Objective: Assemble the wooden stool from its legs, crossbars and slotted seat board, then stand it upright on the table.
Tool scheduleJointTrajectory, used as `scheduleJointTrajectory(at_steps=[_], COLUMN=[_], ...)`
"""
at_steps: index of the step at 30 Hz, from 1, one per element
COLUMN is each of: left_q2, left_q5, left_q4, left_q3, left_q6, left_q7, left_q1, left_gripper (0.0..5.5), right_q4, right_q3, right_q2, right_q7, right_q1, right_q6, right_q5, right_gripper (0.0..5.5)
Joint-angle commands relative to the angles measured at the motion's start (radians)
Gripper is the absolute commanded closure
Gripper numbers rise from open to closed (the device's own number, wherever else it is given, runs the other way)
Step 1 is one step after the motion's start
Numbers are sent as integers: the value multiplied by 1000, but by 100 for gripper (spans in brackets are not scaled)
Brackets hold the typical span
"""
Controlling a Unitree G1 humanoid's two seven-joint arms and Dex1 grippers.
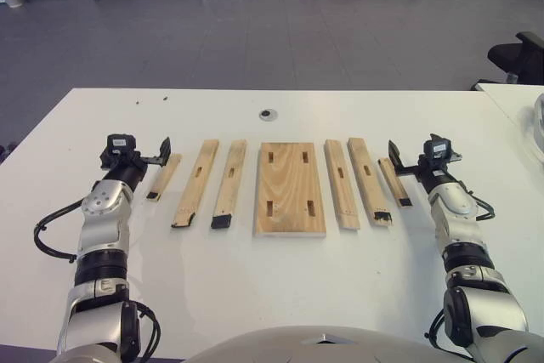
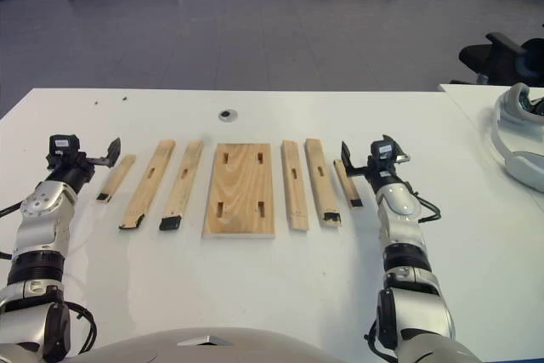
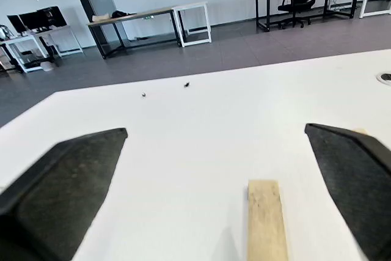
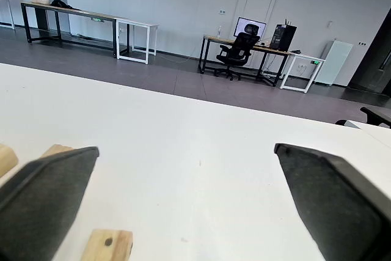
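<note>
The slotted seat board (image 1: 291, 189) lies flat at the table's centre. Left of it lie two long legs (image 1: 195, 183) (image 1: 229, 184) and a short crossbar (image 1: 164, 177). On its right are two more legs (image 1: 342, 184) (image 1: 368, 180) and a second short crossbar (image 1: 393, 182). My left gripper (image 1: 140, 157) rests open at the far-left crossbar; the bar's end (image 3: 267, 218) shows between the wide black fingers (image 3: 67, 181). My right gripper (image 1: 421, 159) is open beside the right crossbar, whose end (image 4: 107, 246) sits near one finger (image 4: 43, 200).
A round cable grommet (image 1: 269, 114) sits in the table behind the seat board. A white curved device (image 2: 518, 133) lies on the adjoining table at the right. An office chair (image 1: 518, 57) stands beyond the right corner. Bare white tabletop (image 1: 280, 278) spreads in front of the parts.
</note>
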Motion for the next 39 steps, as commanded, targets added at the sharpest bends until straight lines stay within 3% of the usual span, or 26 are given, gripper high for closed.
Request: scheduleJointTrajectory(at_steps=[1, 3, 11, 25, 30, 32, 35, 39], left_q2=[22, 25, 53, 89, 82, 62, -25, -167], left_q5=[-25, -37, -7, 21, 31, -1, -88, -71], left_q4=[-14, -33, -35, -86, -64, -78, -180, -325], left_q3=[1, -15, -53, -93, -74, -40, -34, -193], left_q6=[77, 118, 251, 289, 220, 142, 107, 72], left_q7=[-47, -95, -130, -142, -111, -97, -107, -123], left_q1=[29, 54, 103, 170, 150, 114, 33, -68], left_gripper=[13, 13, 136, 372, 421, 421, 421, 421], right_q4=[5, 6, 3, -21, -50, -97, -285, -600], right_q3=[3, 3, 5, -3, -16, -25, -9, 0], right_q2=[-3, -4, 0, 4, 8, 23, 71, 167], right_q7=[4, 4, 1, 13, 25, 54, 153, 157], right_q1=[8, 8, 12, 11, -7, -23, -39, -91], right_q6=[18, 20, 26, 44, 83, 139, 381, 733], right_q5=[0, 0, -3, 12, 39, 89, 258, 552], right_gripper=[10, 10, 10, 10, 10, 10, 10, 10])
